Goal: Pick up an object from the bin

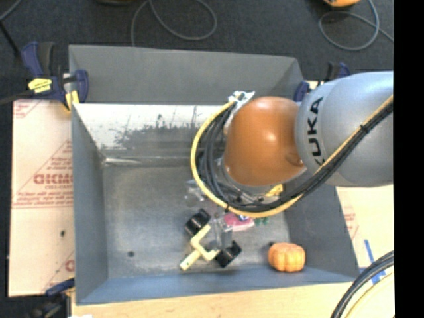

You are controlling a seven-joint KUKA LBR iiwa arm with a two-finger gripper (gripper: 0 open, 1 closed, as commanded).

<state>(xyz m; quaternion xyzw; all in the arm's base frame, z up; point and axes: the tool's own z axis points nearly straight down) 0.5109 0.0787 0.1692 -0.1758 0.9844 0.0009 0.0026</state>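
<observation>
Bin [86, 197]: grey metal, far wall streaked with pale scuffs. Pumpkin-shaped item [287, 257], near right corner: orange, ribbed. Stick-shaped piece [196, 252], near edge: cream. Blocks [196, 223] beside it: black. Small item [240, 222]: pink. Arm cover [262, 141]: orange. Cable [196, 152]: yellow.

You're looking at a matt grey metal bin [132, 211] with a scuffed back wall; the arm's orange cover [262, 141] is smooth and glossy, the small pumpkin [287, 257] ribbed.
</observation>
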